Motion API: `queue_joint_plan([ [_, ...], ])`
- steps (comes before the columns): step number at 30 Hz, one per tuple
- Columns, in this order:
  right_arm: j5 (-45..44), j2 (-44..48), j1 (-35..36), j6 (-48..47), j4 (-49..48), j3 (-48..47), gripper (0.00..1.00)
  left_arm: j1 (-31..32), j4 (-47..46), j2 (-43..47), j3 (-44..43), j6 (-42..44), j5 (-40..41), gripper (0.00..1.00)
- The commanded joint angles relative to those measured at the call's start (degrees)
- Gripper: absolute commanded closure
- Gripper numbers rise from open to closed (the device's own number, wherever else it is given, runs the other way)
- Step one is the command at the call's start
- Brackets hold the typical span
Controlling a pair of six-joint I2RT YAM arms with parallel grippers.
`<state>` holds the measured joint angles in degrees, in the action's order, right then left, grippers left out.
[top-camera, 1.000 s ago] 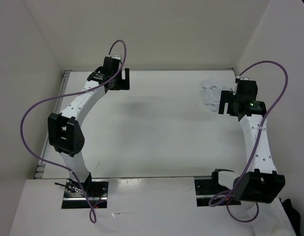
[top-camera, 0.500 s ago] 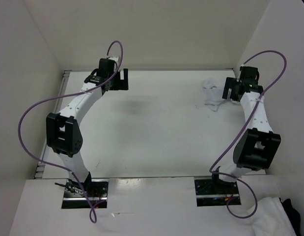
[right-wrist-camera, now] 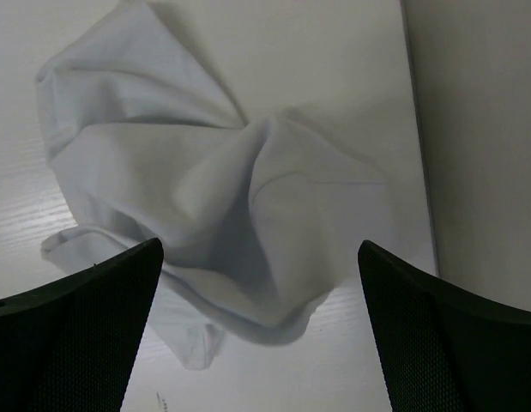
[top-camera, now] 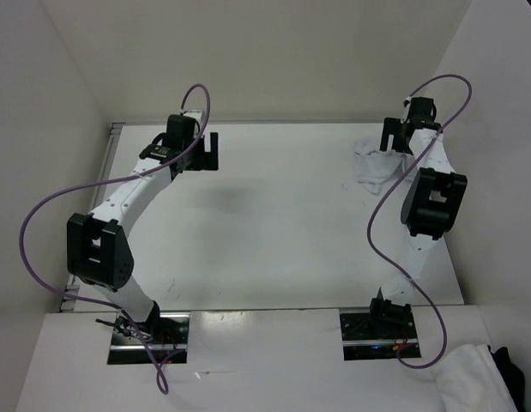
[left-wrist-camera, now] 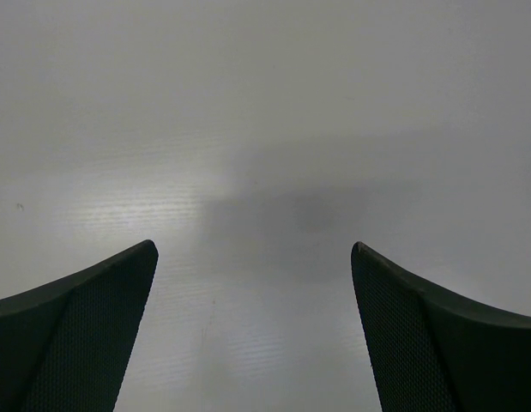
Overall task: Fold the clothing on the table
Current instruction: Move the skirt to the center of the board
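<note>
The clothing [top-camera: 372, 166] is a small crumpled white garment near the far right corner of the table [top-camera: 274, 223]. In the right wrist view the clothing [right-wrist-camera: 222, 197] lies bunched and wrinkled just ahead of my right gripper [right-wrist-camera: 261, 245], whose jaws stand open with nothing between them. From above, the right gripper [top-camera: 395, 142] hovers at the garment's far edge. My left gripper [top-camera: 209, 153] is at the far left of the table, open. In the left wrist view the left gripper [left-wrist-camera: 253, 249] faces only bare table [left-wrist-camera: 265, 129].
White walls close in the table on the left, back and right; the right wall [right-wrist-camera: 479, 129] stands close beside the garment. A bulkier white cloth heap [top-camera: 475, 378] with a dark garment [top-camera: 509, 365] lies off the table at the near right. Arm bases [top-camera: 149, 336] sit at the near edge.
The right arm has swung toward the far right corner, carrying its gripper from beside the clothing to its far edge. The left gripper has drifted slightly left. Both stay open.
</note>
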<state>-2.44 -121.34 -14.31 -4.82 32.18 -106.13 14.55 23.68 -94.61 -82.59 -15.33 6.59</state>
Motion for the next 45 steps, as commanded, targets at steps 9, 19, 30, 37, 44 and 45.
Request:
queue_joint_plan([
  [9, 6.65, -5.75, -0.46, -3.88, 2.96, -3.04, 0.69, 0.13, 2.51, 4.08, 1.99, -3.48, 2.63, 0.0],
  [19, 31.76, 1.97, 0.24, -2.83, 9.82, -3.03, 1.0, 0.13, 1.46, 4.61, 3.22, -3.48, 2.64, 0.0],
  [30, 47.13, 21.41, 6.82, -24.24, 30.11, 6.76, 0.01, 1.98, -3.73, 6.72, 6.73, -1.02, 5.71, 0.0],
  [37, 36.07, 26.4, -2.99, -22.1, 30.58, 11.21, 0.01, 4.61, -3.99, 1.01, 4.46, -1.89, -0.08, 0.0],
  [44, 38.3, 27.65, -3.01, -19.44, 28.9, 14.46, 0.01, 6.02, -17.95, -7.68, 3.32, -15.41, -30.89, 0.0],
  [45, 38.99, 27.65, -3.62, -19.44, 28.9, 15.33, 0.01, 6.02, -17.97, -12.92, 1.74, -18.3, -35.29, 0.0],
])
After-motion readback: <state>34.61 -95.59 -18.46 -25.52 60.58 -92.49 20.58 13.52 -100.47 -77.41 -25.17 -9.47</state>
